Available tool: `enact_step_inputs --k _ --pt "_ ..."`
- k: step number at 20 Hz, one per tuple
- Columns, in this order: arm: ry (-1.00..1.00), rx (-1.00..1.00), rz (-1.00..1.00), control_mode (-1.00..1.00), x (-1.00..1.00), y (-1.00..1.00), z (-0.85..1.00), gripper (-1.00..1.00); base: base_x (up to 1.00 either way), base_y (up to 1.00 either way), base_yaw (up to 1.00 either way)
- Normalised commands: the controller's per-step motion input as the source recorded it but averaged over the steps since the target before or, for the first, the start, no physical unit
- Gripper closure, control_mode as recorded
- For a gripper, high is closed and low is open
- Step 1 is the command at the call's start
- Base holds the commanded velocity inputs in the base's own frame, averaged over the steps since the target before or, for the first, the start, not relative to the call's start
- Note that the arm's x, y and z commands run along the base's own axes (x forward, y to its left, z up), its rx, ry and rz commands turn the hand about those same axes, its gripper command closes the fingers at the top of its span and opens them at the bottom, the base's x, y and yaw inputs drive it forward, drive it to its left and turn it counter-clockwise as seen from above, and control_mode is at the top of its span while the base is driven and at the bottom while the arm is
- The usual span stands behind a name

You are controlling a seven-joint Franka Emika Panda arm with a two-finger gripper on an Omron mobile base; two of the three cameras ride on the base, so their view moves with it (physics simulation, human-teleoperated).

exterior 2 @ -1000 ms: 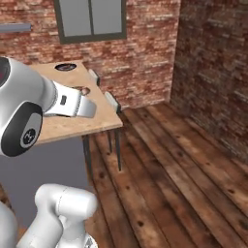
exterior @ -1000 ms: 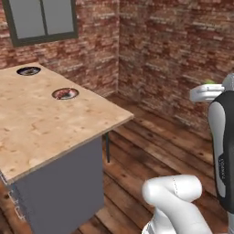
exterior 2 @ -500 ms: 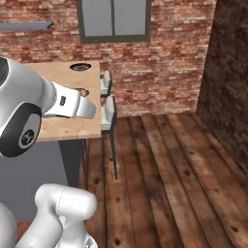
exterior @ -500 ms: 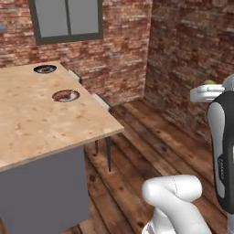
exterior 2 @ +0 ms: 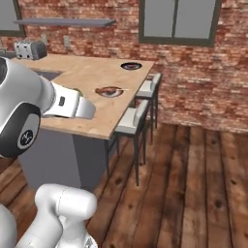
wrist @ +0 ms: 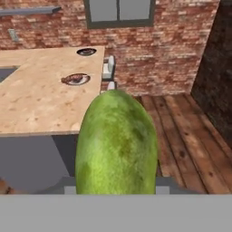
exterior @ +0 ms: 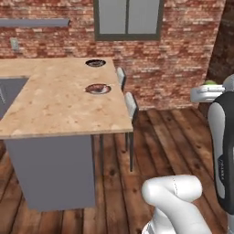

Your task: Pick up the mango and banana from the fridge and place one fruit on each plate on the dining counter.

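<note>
Our gripper (wrist: 115, 188) is closed around the mango (wrist: 117, 142), carried upright in mid-air off the bench's (exterior: 59, 109) near corner. On the bench, 2 plates (exterior: 98, 89) (exterior: 95, 63) sit well apart from us.

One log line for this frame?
gripper: shut on mango | plates: both with food on counter | phase: carrying

We find no words, labels, brand names, numbers or signs that can be read anywhere. A small round dark mark sits on the robot arm's dark joint (exterior 2: 25, 137), too blurred for us to make out.
</note>
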Motion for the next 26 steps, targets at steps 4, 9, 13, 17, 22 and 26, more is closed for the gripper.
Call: enact_step_inputs --k 4,9,13,17,22,26 --pt "0.0 0.0 0.0 1.0 0.0 0.0 0.0 1.0 0.18 -1.0 0.28" --pt "0.0 0.0 0.0 1.0 0.0 0.0 0.0 1.0 0.62 -1.0 0.26" --pt "0.0 0.0 0.0 1.0 0.0 0.0 0.0 1.0 1.0 -0.89 0.34" --pt "0.0 0.0 0.0 1.0 0.0 0.0 0.0 1.0 1.0 -0.54 0.42" --pt "0.0 0.0 0.0 1.0 0.0 0.0 0.0 1.0 1.0 -0.46 0.52" --pt "0.0 0.0 0.0 1.0 0.0 0.0 0.0 1.0 0.94 -0.83 0.47"
